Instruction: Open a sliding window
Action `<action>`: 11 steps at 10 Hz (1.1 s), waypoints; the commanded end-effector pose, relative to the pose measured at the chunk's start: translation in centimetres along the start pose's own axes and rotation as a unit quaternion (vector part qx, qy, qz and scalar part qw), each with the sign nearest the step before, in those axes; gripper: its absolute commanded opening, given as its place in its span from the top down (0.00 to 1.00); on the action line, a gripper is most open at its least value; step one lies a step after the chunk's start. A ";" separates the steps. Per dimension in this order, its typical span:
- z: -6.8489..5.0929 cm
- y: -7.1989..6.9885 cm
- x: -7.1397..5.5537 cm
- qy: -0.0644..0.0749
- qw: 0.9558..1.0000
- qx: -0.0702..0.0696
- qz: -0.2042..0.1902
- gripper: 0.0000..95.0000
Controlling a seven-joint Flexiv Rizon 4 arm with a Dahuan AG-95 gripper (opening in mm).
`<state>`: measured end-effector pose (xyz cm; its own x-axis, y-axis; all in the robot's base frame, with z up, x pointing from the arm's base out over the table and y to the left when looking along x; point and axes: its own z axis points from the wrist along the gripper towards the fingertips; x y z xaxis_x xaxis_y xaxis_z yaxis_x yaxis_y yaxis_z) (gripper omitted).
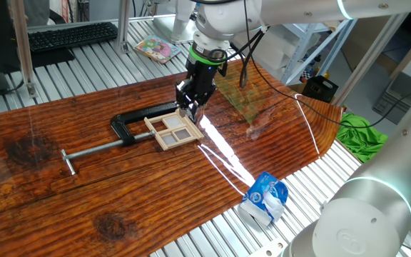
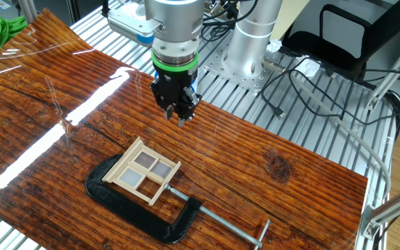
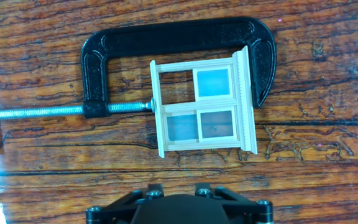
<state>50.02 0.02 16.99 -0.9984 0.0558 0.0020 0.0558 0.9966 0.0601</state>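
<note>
The sliding window [image 1: 173, 130] is a small pale wood frame with crossbars. It lies flat on the wooden board, held in a black C-clamp [image 1: 130, 125]. It also shows in the other fixed view [image 2: 146, 171] and in the hand view [image 3: 204, 109], where the clamp [image 3: 166, 34] grips its left and right sides. One pane in the hand view looks bright blue and the others darker. My gripper [image 1: 192, 111] hangs above the board just beyond the window's edge, not touching it. Its fingers [image 2: 180, 118] are partly open and empty. In the hand view only the gripper's black body [image 3: 176, 208] shows.
The clamp's long screw bar [image 1: 95, 150] reaches left across the board. A blue and white packet [image 1: 264, 200] lies at the board's near edge. A clear sheet [image 1: 245, 96] lies behind the gripper. There are a green cloth [image 1: 366, 135], a keyboard [image 1: 70, 36] and a colourful book [image 1: 155, 48].
</note>
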 end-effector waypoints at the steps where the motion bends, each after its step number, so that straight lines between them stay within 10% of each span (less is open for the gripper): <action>1: 0.0 0.0 0.0 0.000 1.000 0.000 -0.001 1.00; 11: 1.2 0.0 -0.5 -0.007 1.000 0.002 -0.009 1.00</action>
<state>50.64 -0.10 15.64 -0.9993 0.0349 -0.0143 0.0341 0.9979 0.0553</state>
